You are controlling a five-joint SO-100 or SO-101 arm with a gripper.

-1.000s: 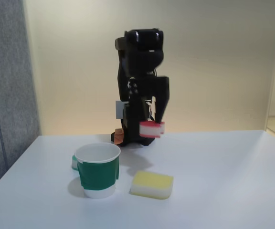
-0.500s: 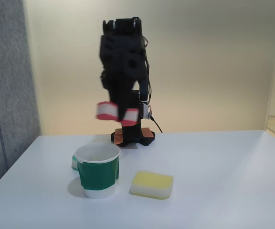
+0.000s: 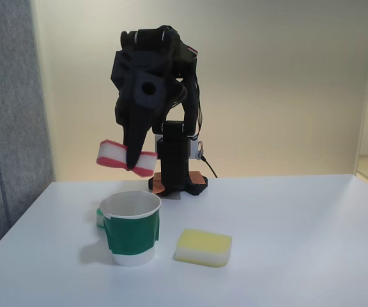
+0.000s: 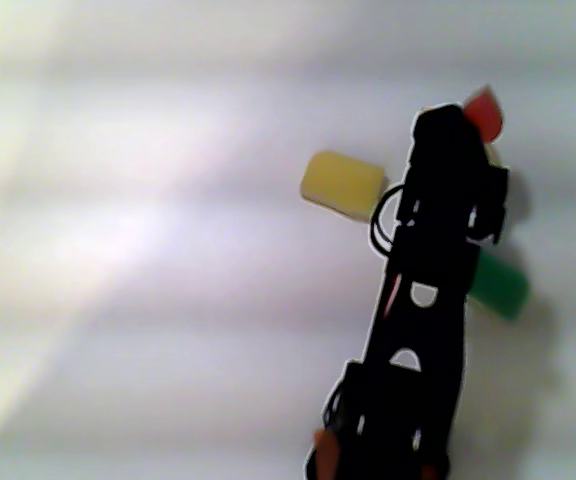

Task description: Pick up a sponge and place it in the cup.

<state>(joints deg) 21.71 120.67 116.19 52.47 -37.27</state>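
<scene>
Rectangular sponge with a white middle between red top and bottom layers hangs in the air, pinched across its middle between the closed fingers of the black gripper (image 3: 132,163), tilted with its right end lower in the fixed view. It sits above the white paper cup with a green band (image 3: 131,228), which stands toward the white table's (image 3: 286,236) front left. Just right of the cup lies a yellow-topped sponge (image 3: 203,247); a green-and-white piece (image 3: 99,217) peeks from behind the cup.
</scene>
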